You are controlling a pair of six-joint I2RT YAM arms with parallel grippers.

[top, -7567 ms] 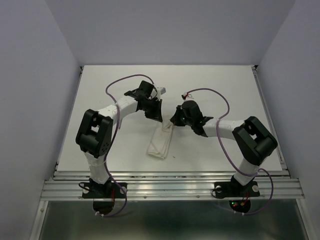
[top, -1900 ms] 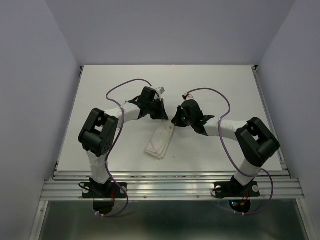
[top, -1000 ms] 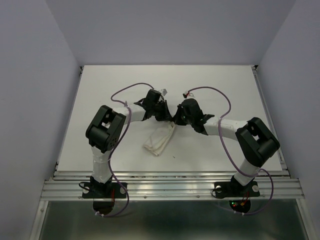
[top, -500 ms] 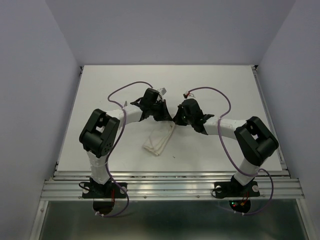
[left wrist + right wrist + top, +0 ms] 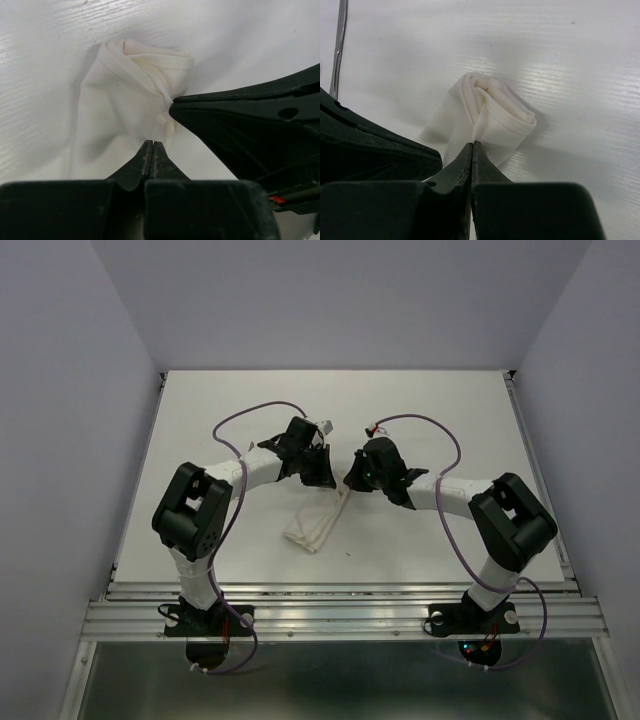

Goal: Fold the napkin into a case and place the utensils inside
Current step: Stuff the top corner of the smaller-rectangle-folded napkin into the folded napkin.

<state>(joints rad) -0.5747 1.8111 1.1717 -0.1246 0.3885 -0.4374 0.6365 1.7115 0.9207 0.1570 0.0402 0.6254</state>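
Note:
The white napkin (image 5: 312, 525) lies bunched in a narrow strip running down-left from between the two grippers. Its upper end is lifted and twisted. My right gripper (image 5: 472, 144) is shut on that end of the napkin (image 5: 490, 112), its tips pinching a fold. My left gripper (image 5: 152, 144) is also shut, its tip at an edge of the napkin (image 5: 125, 95) that runs down to it. Seen from above, the left gripper (image 5: 328, 482) and right gripper (image 5: 347, 483) nearly touch. One slim silver utensil (image 5: 339, 45) lies at the upper left of the right wrist view.
The white table (image 5: 450, 410) is ringed by lilac walls, with a metal rail (image 5: 340, 612) along the near edge. Purple cables (image 5: 245, 412) loop over both arms. The right gripper's black finger (image 5: 240, 125) fills the right of the left wrist view.
The left arm's elbow has swung back to the left. Both grippers stay shut and close together, and the napkin's lower end has shifted a little to the left.

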